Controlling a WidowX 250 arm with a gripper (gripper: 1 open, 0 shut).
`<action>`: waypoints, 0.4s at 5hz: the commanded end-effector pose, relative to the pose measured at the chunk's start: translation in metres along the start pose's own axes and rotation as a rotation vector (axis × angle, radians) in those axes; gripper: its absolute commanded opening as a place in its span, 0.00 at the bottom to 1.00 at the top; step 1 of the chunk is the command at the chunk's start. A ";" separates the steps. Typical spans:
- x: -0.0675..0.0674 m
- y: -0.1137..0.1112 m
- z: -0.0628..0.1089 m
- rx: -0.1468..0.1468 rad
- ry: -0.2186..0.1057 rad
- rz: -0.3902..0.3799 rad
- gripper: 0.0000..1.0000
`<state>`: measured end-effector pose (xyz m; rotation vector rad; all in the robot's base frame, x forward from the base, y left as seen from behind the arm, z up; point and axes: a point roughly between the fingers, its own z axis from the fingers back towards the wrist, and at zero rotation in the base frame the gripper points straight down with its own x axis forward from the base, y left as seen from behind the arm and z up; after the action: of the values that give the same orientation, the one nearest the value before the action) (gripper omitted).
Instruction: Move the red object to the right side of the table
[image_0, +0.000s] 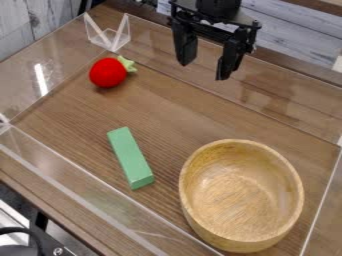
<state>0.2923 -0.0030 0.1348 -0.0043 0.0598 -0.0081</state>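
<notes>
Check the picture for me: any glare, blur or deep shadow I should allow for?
Camera view: glossy highlight on the clear plastic at the upper left; gripper very dark, its detail lost; soft shading inside the wooden bowl; fine edges slightly soft throughout.

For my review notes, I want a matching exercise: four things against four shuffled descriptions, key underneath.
1. strawberry toy
2. block
3. bowl
4. gripper

A. round and wooden-coloured
B. open, black
C. red, with green at one side
D. green, long and flat, between the red thing and the bowl

Pairs: 1-C, 2-D, 3-A, 4-B
</notes>
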 end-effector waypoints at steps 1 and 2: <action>-0.003 0.002 -0.006 0.009 0.031 -0.101 1.00; -0.004 0.020 -0.005 0.020 0.048 -0.201 1.00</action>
<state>0.2837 0.0144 0.1186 -0.0011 0.1472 -0.2041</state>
